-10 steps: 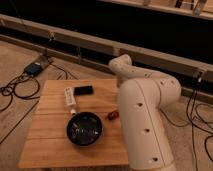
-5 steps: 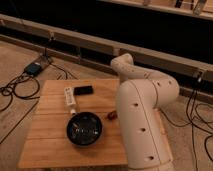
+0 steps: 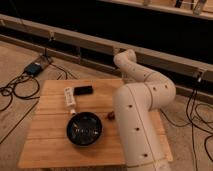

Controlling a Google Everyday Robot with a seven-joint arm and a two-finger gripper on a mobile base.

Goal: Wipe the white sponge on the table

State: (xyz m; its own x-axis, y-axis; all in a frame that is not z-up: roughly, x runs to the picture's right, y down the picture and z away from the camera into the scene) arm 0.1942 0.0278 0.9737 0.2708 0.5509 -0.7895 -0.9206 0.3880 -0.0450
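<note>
Surface (image 3: 50, 145): a light-brown wooden top of long planks, butcher-block style and roughly square. It is the largest thing in view, and its right part is covered by the arm.
White sponge: cannot be found. No flat off-white block shows on the uncovered wood, so where it lies cannot be told.
Arm (image 3: 137, 115): thick white links rise from the lower right. They bend at an elbow over the surface's right edge and reach back toward the far edge.
Pincer: not seen, and the arm's own links hide that end. Whether it is spread, pressed together or pinching something cannot be told.
Black bowl (image 3: 84, 129): round and dark, it stands on the near middle of the surface, just left of the arm.
Long white item (image 3: 70, 96): narrow with dark markings, it lies beyond the bowl.
Dark flat block (image 3: 83, 90): it lies just beside the long white item, on its right.
Small reddish piece (image 3: 111, 116): it sits between the bowl and the arm.
Cables (image 3: 15, 92): they lie looped on the floor at left.
</note>
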